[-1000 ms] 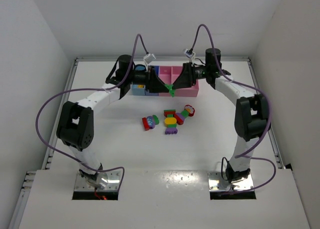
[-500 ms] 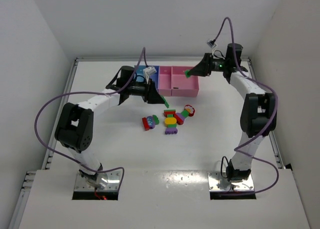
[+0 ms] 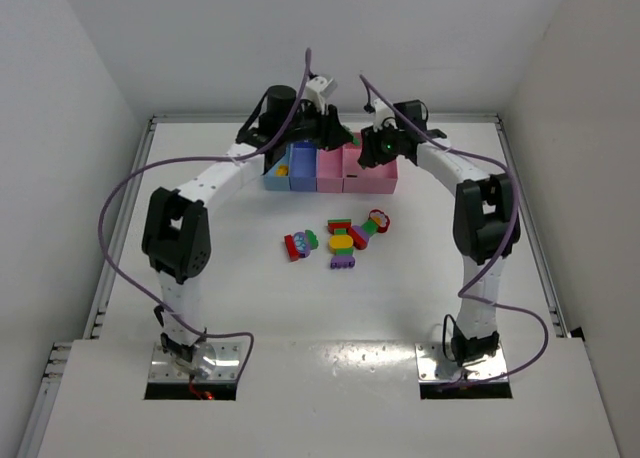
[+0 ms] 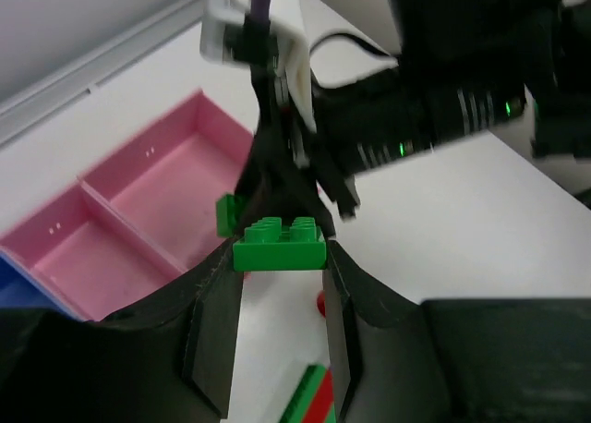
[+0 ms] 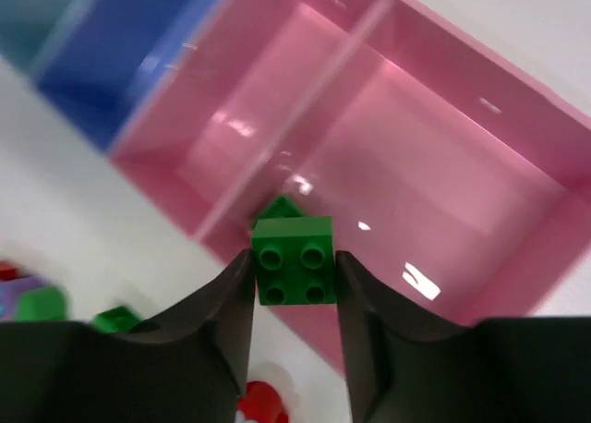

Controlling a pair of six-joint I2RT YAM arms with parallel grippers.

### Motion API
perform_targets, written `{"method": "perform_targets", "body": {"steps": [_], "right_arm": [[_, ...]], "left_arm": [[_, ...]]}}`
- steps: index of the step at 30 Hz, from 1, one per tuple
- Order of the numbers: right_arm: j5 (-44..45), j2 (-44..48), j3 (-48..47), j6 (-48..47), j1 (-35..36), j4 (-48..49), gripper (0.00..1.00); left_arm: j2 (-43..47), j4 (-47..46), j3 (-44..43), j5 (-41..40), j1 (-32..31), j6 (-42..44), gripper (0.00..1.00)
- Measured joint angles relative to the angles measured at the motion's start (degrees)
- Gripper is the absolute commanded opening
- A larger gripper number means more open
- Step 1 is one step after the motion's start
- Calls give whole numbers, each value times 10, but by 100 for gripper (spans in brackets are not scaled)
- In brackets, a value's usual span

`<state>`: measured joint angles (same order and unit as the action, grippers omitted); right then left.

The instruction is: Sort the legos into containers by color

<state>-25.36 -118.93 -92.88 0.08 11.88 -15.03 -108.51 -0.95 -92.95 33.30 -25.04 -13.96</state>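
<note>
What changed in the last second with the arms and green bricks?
A second ago both grippers met on one green clump before the pink plastic bins. They pulled apart: the left gripper holds a wide green plastic brick, the right gripper a square green plastic brick over those bins. The loose multicoloured brick clumps stayed put.

left arm moved over containers, right arm inward

a plain white back wall is rising just beyond the left gripper and right gripper. a white left wall and right wall are flanking them, a white table is spreading beneath, and its glossy near board is catching soft light.
</note>
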Motion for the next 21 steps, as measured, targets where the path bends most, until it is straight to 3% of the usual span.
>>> {"method": "perform_targets", "body": {"steps": [3, 6, 14, 16, 18, 21], "right_arm": [[87, -6, 6, -14, 10, -4, 61], [150, -6, 9, -21, 6, 2, 70], [202, 70, 78, -30, -11, 6, 72], [203, 104, 90, -32, -11, 4, 72], [200, 136, 97, -35, -12, 3, 72], [173, 168, 98, -45, -12, 3, 72]], "left_arm": [[-59, -1, -66, -40, -17, -3, 1], [-115, 9, -120, -70, -29, -3, 1], [-231, 12, -204, -132, -41, -3, 4], [-249, 13, -216, -140, -42, -4, 21], [-259, 13, -220, -146, -43, -5, 56], [-264, 16, -220, -155, -43, -7, 73]]}}
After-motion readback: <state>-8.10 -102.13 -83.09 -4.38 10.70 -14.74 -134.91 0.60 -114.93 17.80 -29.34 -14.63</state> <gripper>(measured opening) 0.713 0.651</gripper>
